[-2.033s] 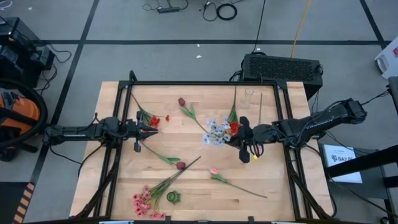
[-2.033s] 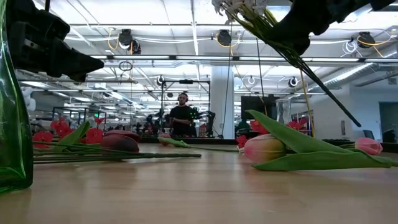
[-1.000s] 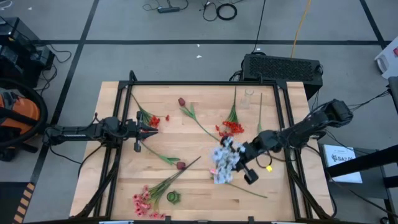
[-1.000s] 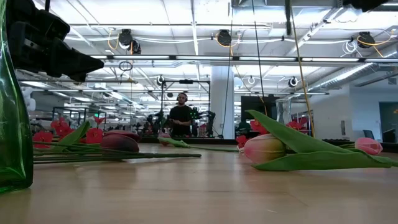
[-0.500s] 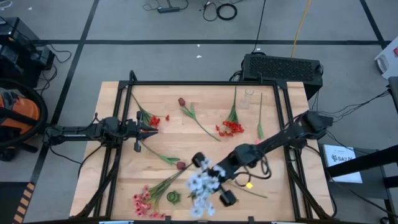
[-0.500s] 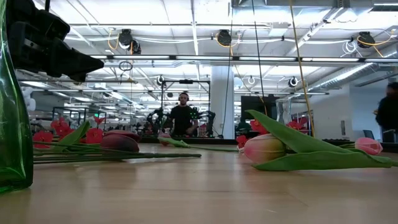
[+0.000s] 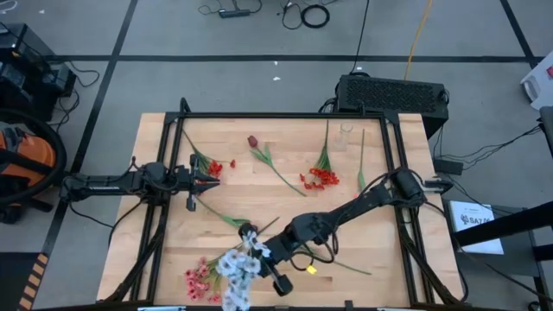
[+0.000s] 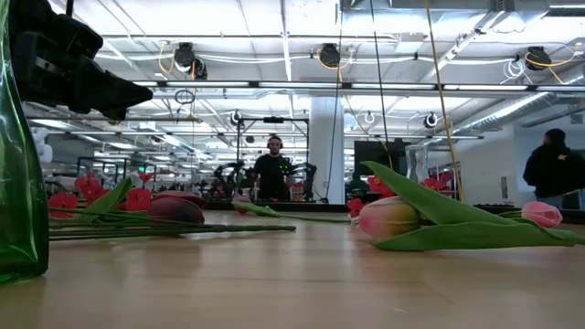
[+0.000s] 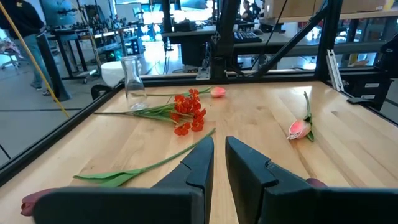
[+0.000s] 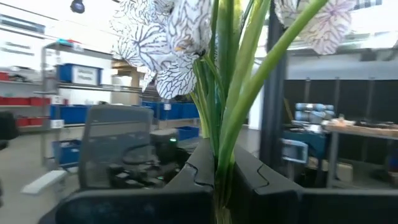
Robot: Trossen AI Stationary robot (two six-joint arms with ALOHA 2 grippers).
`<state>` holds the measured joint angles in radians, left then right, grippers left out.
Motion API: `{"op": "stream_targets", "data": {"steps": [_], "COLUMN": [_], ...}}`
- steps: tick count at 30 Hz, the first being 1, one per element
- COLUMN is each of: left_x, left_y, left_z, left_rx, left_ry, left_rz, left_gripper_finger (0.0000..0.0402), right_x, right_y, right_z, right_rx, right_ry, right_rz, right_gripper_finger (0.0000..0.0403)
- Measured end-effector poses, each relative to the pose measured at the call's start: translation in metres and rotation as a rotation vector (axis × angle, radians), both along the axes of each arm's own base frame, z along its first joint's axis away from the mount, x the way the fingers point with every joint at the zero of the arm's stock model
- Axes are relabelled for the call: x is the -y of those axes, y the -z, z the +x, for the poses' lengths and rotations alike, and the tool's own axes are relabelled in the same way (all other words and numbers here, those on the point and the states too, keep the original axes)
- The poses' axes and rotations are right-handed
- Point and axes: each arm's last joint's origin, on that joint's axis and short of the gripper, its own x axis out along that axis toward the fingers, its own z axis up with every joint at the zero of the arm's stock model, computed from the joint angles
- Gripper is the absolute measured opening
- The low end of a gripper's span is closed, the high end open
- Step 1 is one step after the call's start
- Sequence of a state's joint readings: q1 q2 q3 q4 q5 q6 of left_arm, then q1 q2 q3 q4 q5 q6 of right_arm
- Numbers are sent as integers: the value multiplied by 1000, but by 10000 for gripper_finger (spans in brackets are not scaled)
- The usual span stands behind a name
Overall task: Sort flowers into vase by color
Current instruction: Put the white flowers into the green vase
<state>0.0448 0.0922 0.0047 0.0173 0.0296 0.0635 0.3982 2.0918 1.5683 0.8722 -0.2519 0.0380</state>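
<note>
My right gripper (image 7: 259, 252) hangs over the table's near left part, shut on a bunch of white veined flowers (image 7: 232, 271) with green stems. The rest of the flowers lie flat on the wood: a red cluster (image 7: 321, 178), a maroon tulip (image 7: 252, 141), red blooms (image 7: 216, 166) beside my left gripper, and pink sprays (image 7: 199, 282) by the near edge. A clear glass vase (image 7: 346, 134) stands at the far right. A green vase (image 8: 18, 183) shows at the low view's left edge. My left gripper (image 7: 210, 181) waits level at the table's left, its fingers (image 9: 202, 163) a narrow gap apart with nothing between them. My right gripper pinches the bunch's green stems (image 10: 219, 146) between its two fingers. The fingers reach slanting from the table's right toward its near left corner. The bunch is lifted clear of the table, and its white heads (image 10: 180, 37) spread beyond the fingertips.
A black frame (image 7: 285, 115) runs round the table top. A pink tulip (image 8: 393, 219) and a dark bud (image 8: 174, 210) lie close to the low camera. Bare wood lies at the table's middle. People stand in the room beyond the table.
My right gripper, staying shut on the white bunch, has swung from the table's middle right toward the near left corner, the arm stretching far out. The bunch has travelled with it, clear of the table. A person has come into the low view's right edge.
</note>
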Motion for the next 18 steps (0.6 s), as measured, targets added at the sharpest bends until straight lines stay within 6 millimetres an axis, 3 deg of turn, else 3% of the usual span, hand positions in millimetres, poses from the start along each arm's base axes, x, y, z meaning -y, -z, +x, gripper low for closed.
{"op": "stream_targets", "data": {"steps": [18], "left_x": [0], "left_y": [0], "left_z": [0], "left_rx": [0], "left_ry": [0], "left_rz": [0], "left_gripper_finger": [49], "right_x": [17], "right_y": [26], "right_z": [19], "right_rx": [-137], "right_ry": [90], "right_rz": [-69], "right_gripper_finger": [4]}}
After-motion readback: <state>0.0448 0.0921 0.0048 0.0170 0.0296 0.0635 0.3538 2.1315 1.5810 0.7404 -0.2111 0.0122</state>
